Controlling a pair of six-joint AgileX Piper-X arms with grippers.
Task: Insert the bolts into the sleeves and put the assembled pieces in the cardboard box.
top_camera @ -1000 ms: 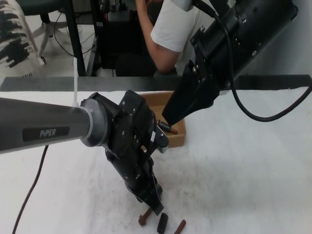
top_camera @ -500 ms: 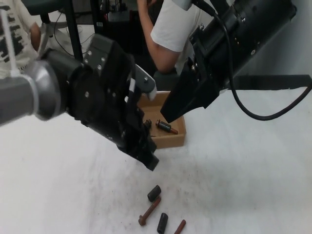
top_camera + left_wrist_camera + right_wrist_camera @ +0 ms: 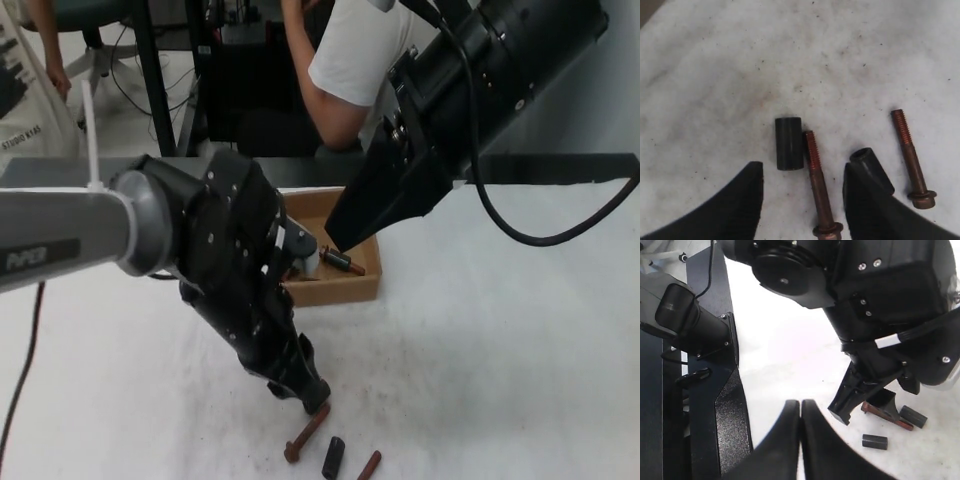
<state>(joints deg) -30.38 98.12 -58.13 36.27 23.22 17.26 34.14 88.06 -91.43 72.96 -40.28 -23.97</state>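
Four loose parts lie on the white desk [image 3: 480,350], on the near side of the cardboard box [image 3: 350,288]; assembled pieces are already inside that box. The left gripper [image 3: 802,169] hangs low over the loose parts, its fingers spread apart and nothing between them. Just ahead of the gap lie the nearer sleeve [image 3: 789,143] and the nearer bolt [image 3: 819,190], side by side and almost touching. The second sleeve [image 3: 869,161] is partly hidden behind one finger; the second bolt [image 3: 909,152] lies apart from it. The right gripper [image 3: 800,407] hangs higher, near the box, fingers pressed together and holding nothing. The step in hand, I judge, is picking a part for the next assembly; the next move calls for coming down on one part alone, without also catching its neighbour.
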